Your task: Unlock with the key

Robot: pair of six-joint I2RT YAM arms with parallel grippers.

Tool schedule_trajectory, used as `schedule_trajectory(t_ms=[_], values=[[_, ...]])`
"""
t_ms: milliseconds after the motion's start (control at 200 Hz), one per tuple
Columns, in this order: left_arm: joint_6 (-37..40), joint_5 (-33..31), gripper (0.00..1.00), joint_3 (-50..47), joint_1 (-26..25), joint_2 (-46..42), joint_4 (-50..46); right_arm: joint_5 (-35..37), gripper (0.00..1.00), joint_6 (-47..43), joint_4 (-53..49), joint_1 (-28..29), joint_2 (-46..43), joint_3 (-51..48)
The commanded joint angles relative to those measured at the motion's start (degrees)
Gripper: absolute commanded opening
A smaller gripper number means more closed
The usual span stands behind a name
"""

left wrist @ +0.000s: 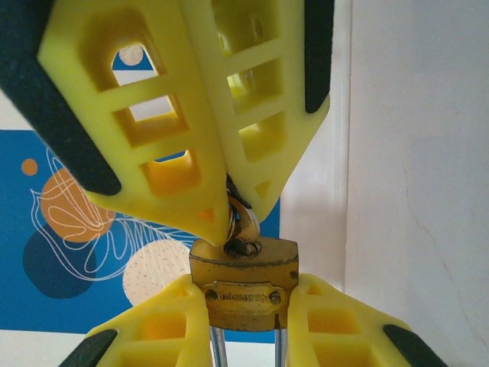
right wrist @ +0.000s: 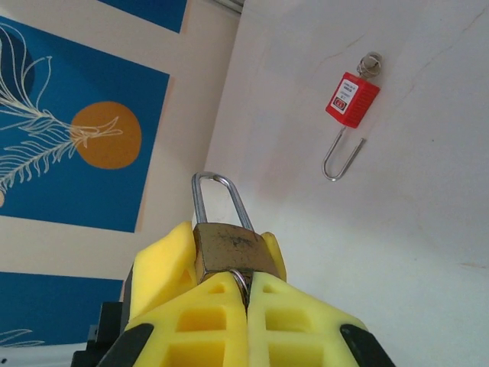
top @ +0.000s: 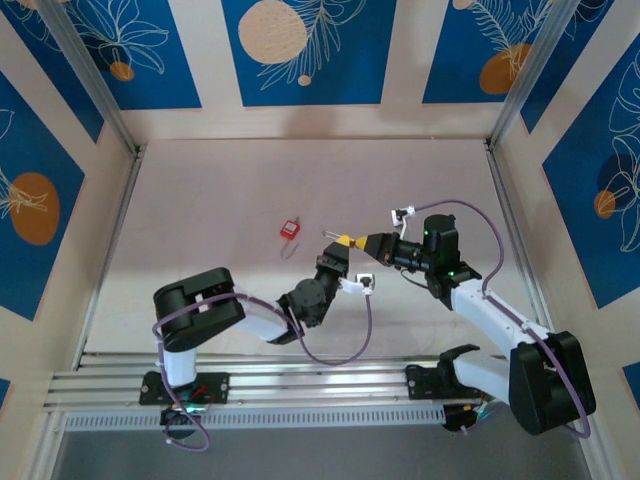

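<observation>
Mid-air over the table (top: 250, 180), near centre of top view: L gripper (top: 343, 243) and R gripper (top: 363, 241) meeting tip to tip, arms reaching in from opposite sides.

L wrist cam: L gripper (left wrist: 246, 294) narrow, clamped on brass padlock (left wrist: 244, 279) — one yellow finger (left wrist: 172, 325) on each side of the body. Shackle legs running down out of frame betw. them. Keyhole end facing up. Pinched just above it by R gripper: the key (left wrist: 244, 229), w/ a ring, mostly hidden betw. the yellow fingertips (left wrist: 206, 206). Touching the lock's keyhole face; can't tell how far in.

R wrist cam: R gripper (right wrist: 248, 283) fully closed, tips pressed together on the key, a sliver of ring showing at the seam. Padlock body right behind the tips, shackle upright and closed above it. Bits of the L gripper's fingers visible either side of the body.

Also on the table: red padlock (right wrist: 352, 99) lying flat — thin wire-like shackle at one end, small ring at the other. Well apart from both grippers, to their left in top view.
</observation>
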Motion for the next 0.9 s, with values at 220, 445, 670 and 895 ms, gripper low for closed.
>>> schedule_trajectory(t_ms=[220,445,670,895], values=[[0.98,6.05,0.13,2.36,-1.09,-2.32,3.51,-2.23,0.2,-0.7,-6.74,0.35,-2.29,2.23],[-0.49,4.68,0.13,0.54,-1.16,-1.82,3.43,0.45,0.36,-7.64,-14.98,-2.13,-6.7,3.44],[-1.26,4.2,0.13,0.49,-1.2,-0.92,3.42,1.8,0.42,-14.75,-16.47,-1.82,-7.85,3.28],[-3.28,3.76,0.13,0.2,-1.4,-1.83,0.87,6.56,0.42,-25.35,-16.88,1.6,-11.71,1.6]])
